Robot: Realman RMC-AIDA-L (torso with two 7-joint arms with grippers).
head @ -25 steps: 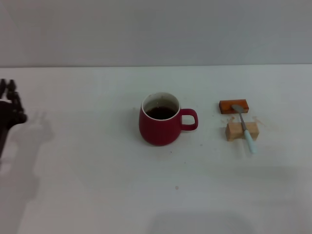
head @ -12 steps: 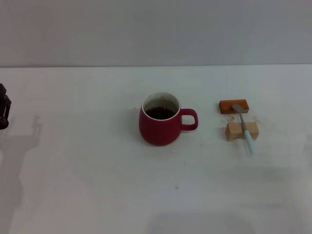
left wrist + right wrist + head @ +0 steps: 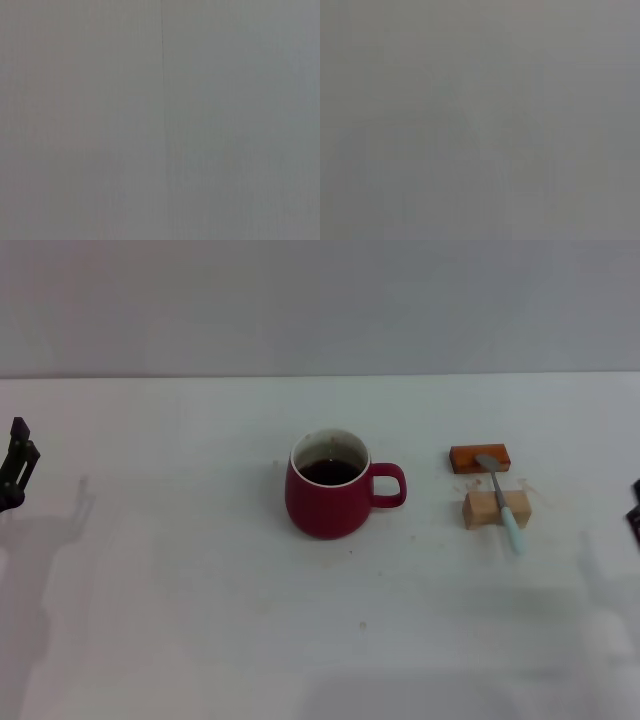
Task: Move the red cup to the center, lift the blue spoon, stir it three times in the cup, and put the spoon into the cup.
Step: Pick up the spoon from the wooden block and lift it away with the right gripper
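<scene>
The red cup (image 3: 330,490) stands upright near the middle of the white table, handle pointing right, dark liquid inside. The blue spoon (image 3: 504,505) lies to its right across a pale wooden block (image 3: 496,509), its grey bowl resting at an orange-brown block (image 3: 480,457) and its light-blue handle pointing toward me. My left gripper (image 3: 14,472) is at the far left edge of the head view, well away from the cup. My right gripper (image 3: 634,514) just shows at the far right edge, right of the spoon. Both wrist views show only plain grey.
The white table (image 3: 200,620) runs back to a grey wall. A few small specks lie on the surface in front of the cup.
My left gripper has pulled further toward the left edge and changed pose. A dark part of my right gripper has come into view at the right edge. Cup and spoon have not moved.
</scene>
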